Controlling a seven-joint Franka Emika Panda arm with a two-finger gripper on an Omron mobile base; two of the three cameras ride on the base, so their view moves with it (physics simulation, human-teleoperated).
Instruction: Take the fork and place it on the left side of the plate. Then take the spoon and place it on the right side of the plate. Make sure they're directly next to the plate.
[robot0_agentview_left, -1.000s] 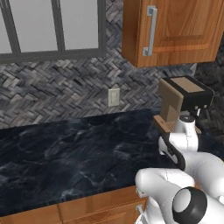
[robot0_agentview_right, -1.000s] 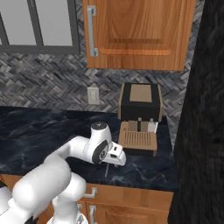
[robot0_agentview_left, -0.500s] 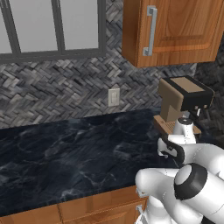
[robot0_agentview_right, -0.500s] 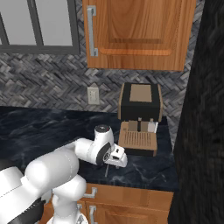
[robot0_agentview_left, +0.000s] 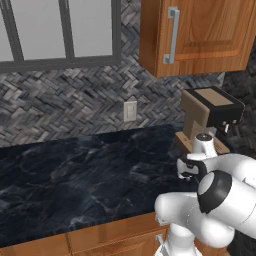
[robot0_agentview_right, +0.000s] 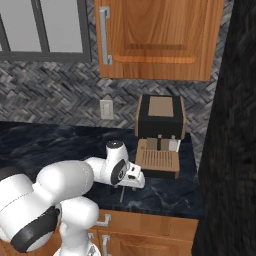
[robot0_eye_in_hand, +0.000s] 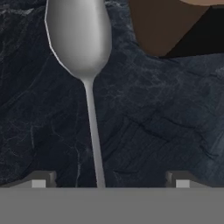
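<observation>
1. You are on the spoon half of the job, by my reading: the slim silver-grey metal spoon (robot0_eye_in_hand: 89, 87) with the oval bowl lies flat on the black marbled stone counter (robot0_agentview_left: 85, 175), just in front of the brown and black coffee machine (robot0_agentview_right: 160, 135) at the counter's right end.
2. In the hand view the spoon's thin handle runs straight down between the two light grey finger tips, its bowl pointing away toward the coffee machine's wooden base.
3. Your two-finger gripper (robot0_eye_in_hand: 107, 181) stands spread as wide as it goes, one tip on each side of the handle and neither touching it. It has hold of nothing.
4. In the right base view the hand hangs low over the counter, close in front of the coffee machine's drip tray, and a thin sliver of the handle shows beneath it.
5. Next, as I judge it, you lower the last bit and close on the handle. It is thin and lies flat on hard stone, so centre it well or it may slip out.
6. After the lift, carry it well away from the coffee machine to the plate's right side.
</observation>
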